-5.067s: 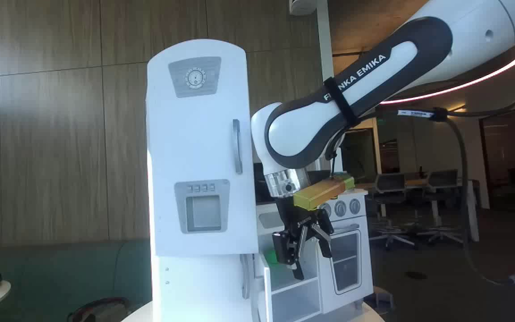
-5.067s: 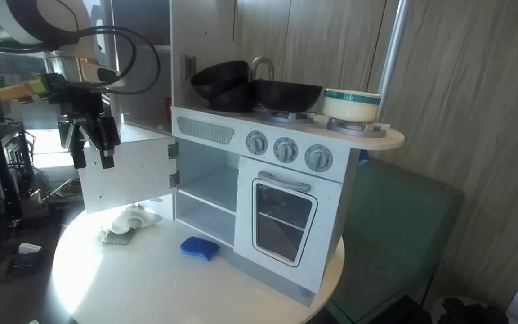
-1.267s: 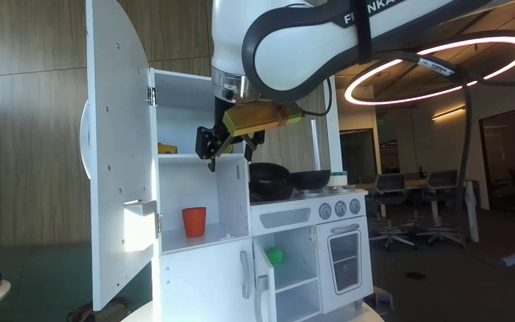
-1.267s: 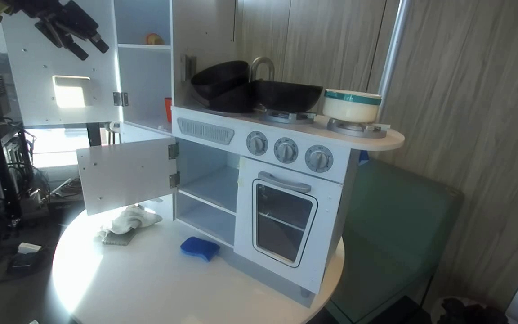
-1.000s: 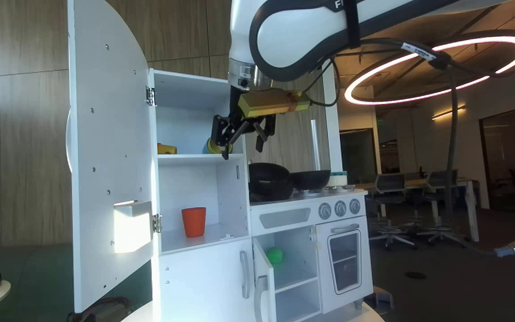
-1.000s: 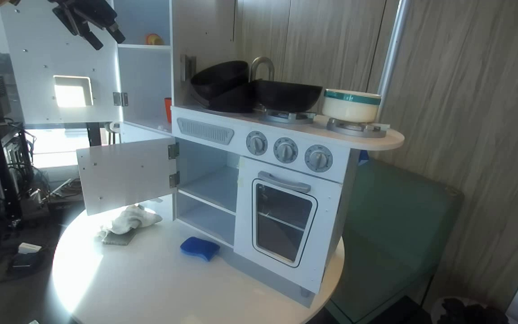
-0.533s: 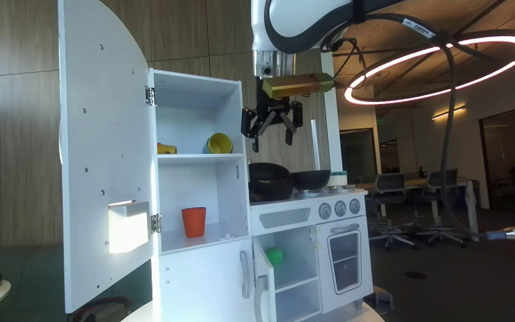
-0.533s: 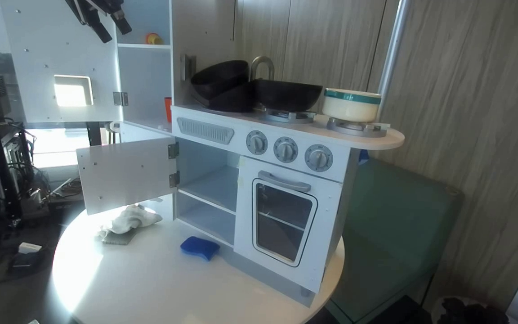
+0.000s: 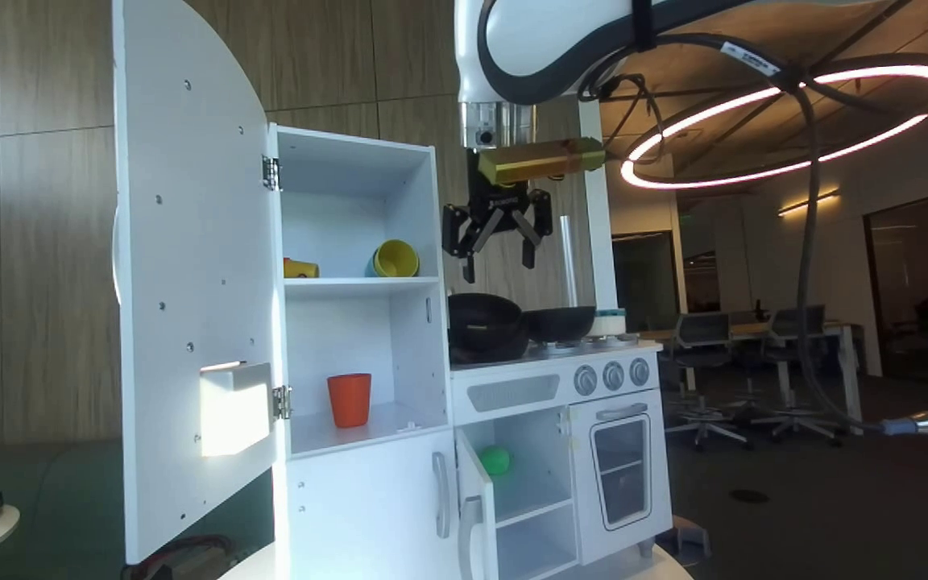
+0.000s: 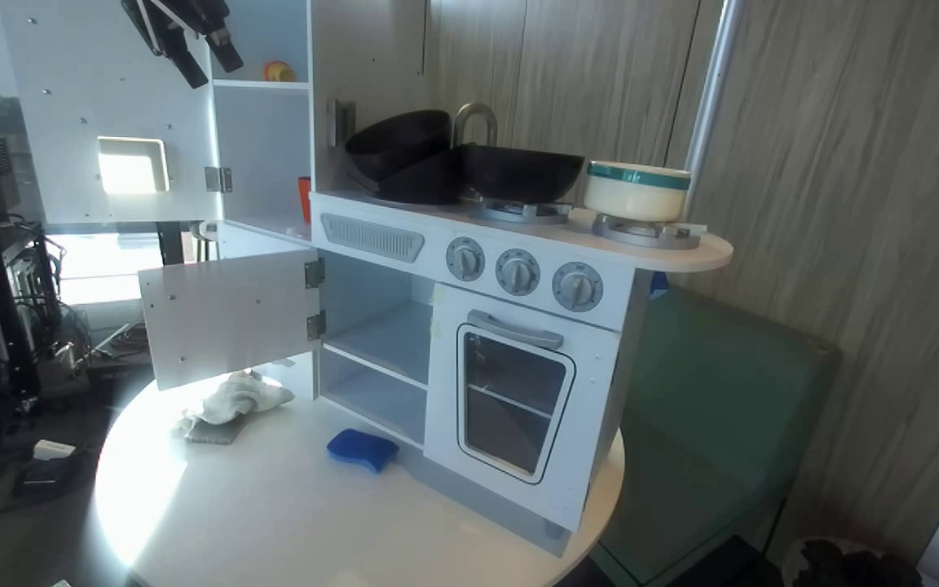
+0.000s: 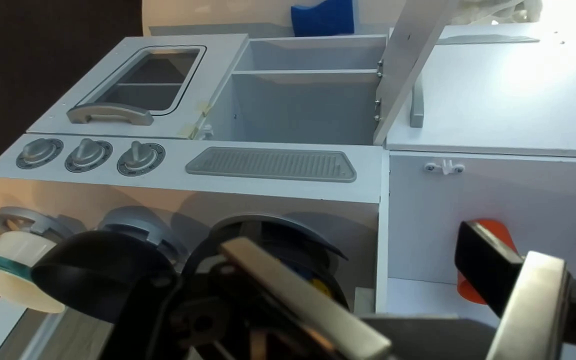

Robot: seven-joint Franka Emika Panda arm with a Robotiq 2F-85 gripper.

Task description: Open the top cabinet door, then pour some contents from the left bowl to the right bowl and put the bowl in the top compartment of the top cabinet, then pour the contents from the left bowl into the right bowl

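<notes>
The gripper (image 10: 214, 73) (jaws parted) partly hides the open top cabinet door (image 10: 103, 106).

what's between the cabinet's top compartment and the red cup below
A white shelf, under the top compartment and over the red cup, as an exterior view shows.

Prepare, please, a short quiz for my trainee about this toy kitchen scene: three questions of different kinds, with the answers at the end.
1. True or false: the top cabinet door stands open.
2. The cup below the top compartment is: A. blue; B. orange-red; C. white.
3. Fill in: the gripper is open and holds ____.

Key: 1. True. 2. B. 3. nothing.
</notes>
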